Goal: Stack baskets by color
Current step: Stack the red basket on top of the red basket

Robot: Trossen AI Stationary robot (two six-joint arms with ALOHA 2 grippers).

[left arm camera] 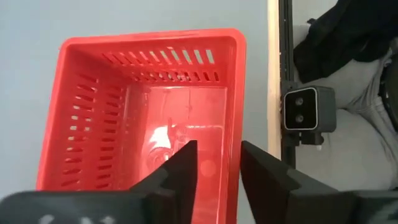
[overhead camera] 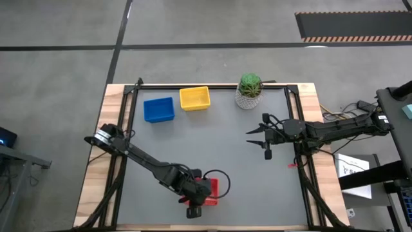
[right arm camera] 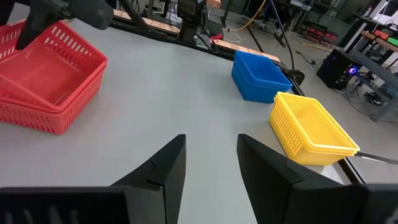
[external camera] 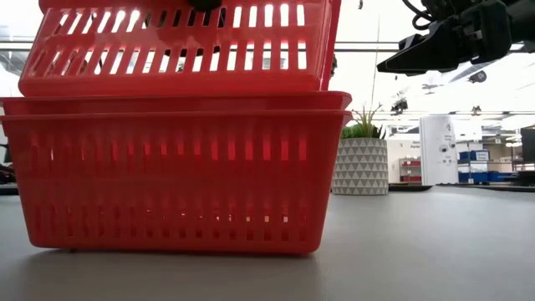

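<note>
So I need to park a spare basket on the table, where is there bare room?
The widest bare patch is mid-table, between the blue baskets, the yellow baskets and the red baskets. It is crowded near the plant and right end effector, and around the left end effector.

Overhead, tabletop, wrists — sharing red baskets (external camera: pixel 175 167)

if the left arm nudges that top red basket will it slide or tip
Probably tips or shifts easily: the top red basket sits tilted in the red stack, not fully nested. It looks like thin slotted plastic, so likely light and a bit flexible. The left gripper straddles its wall with jaws apart, so a nudge may drag it.
</note>
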